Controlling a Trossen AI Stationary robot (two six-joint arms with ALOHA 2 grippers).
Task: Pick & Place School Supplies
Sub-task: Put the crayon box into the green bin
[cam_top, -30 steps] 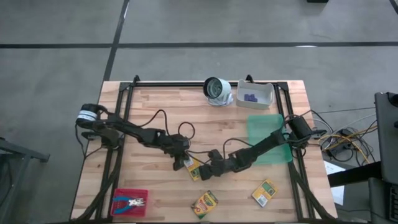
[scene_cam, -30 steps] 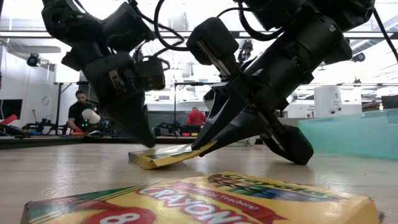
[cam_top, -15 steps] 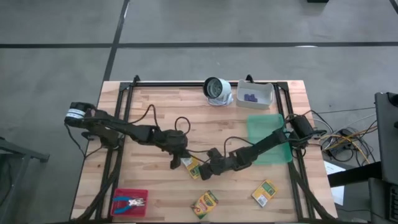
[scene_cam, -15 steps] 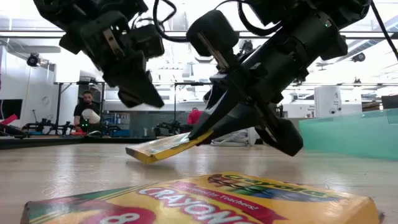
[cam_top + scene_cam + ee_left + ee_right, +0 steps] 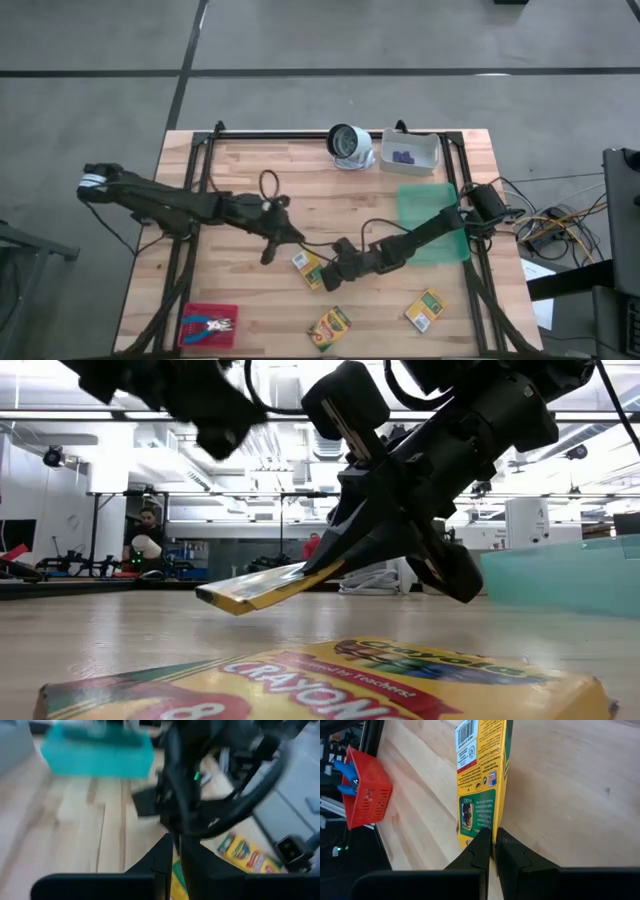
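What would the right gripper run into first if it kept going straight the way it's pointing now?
Probably the red tray. The right gripper, shut on a crayon box, points that way over bare table; depth is unclear.

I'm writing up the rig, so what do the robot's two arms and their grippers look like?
Both arms are dark, jointed links with black cables looping loosely along them. The left arm has a white band at its outer end. Each gripper, left and right, ends in two dark tapered fingers.

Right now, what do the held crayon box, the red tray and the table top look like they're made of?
Crayon box: thin printed cardboard, slightly glossy; barcode and flat folded edges show, pinched at one edge by the right gripper.
Red tray: probably moulded plastic, with a grid of holes in its walls.
Table top: light wood, matte; joined planks with visible grain.
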